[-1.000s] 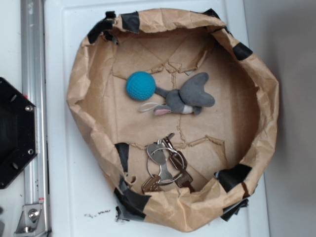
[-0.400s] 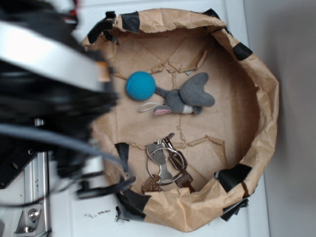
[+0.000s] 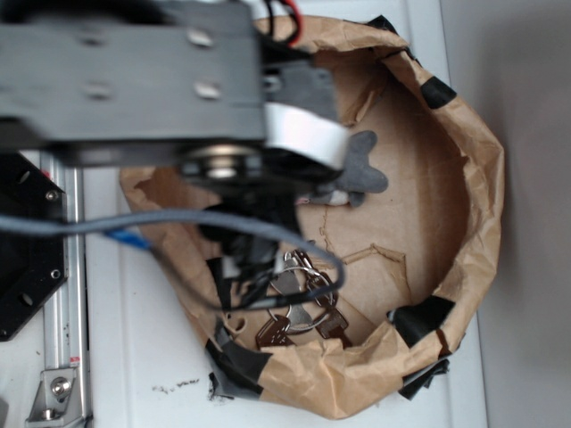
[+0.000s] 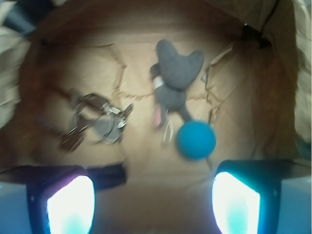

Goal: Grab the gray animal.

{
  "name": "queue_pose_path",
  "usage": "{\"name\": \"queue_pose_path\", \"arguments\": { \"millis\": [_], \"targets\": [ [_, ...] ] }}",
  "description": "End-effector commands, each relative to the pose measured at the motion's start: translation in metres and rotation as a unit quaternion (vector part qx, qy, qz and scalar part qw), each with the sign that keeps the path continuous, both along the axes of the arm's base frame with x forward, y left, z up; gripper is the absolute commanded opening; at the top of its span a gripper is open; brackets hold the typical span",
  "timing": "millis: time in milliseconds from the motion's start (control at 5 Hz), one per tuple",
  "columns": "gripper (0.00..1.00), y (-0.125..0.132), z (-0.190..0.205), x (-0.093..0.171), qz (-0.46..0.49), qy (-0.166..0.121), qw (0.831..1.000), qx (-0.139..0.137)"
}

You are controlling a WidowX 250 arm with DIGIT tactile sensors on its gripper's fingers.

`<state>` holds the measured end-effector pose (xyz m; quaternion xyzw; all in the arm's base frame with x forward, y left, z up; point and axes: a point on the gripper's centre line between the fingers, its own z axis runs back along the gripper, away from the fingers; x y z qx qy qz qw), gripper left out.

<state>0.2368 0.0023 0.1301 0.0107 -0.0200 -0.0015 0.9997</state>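
Inside the brown paper bowl (image 3: 482, 178) the gray animal (image 4: 176, 73) lies on the floor, its big ears toward the far side in the wrist view, its tail touching the teal ball (image 4: 196, 140) just nearer the camera. A key bunch (image 4: 95, 124) sits well to the left. The gripper (image 4: 153, 195) hovers above, jaws spread wide and holding nothing. This looks like the approach step; the next move calls for advancing past the ball, then descending onto the plush body.
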Motion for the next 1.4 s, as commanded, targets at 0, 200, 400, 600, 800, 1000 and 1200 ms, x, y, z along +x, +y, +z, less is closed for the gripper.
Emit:
{"name": "queue_pose_path", "arguments": {
  "millis": [0, 200, 400, 600, 800, 1000, 1200],
  "targets": [
    [1.0, 0.029, -0.038, 0.039, 0.02, 0.009, 0.998, 0.061],
    [1.0, 0.042, -0.062, 0.058, 0.038, 0.03, 0.998, 0.048],
    [1.0, 0.019, -0.102, 0.066, 0.027, 0.07, 0.997, 0.036],
    [0.0, -0.001, -0.107, 0.066, 0.024, 0.059, 0.998, 0.0],
    [0.0, -0.006, -0.081, 0.064, 0.025, 0.045, 0.999, -0.007],
    [0.0, -0.018, -0.031, 0.054, -0.017, 0.02, 1.0, 0.002],
    [0.0, -0.028, 0.017, 0.045, -0.037, -0.02, 0.999, 0.028]
  ]
}}
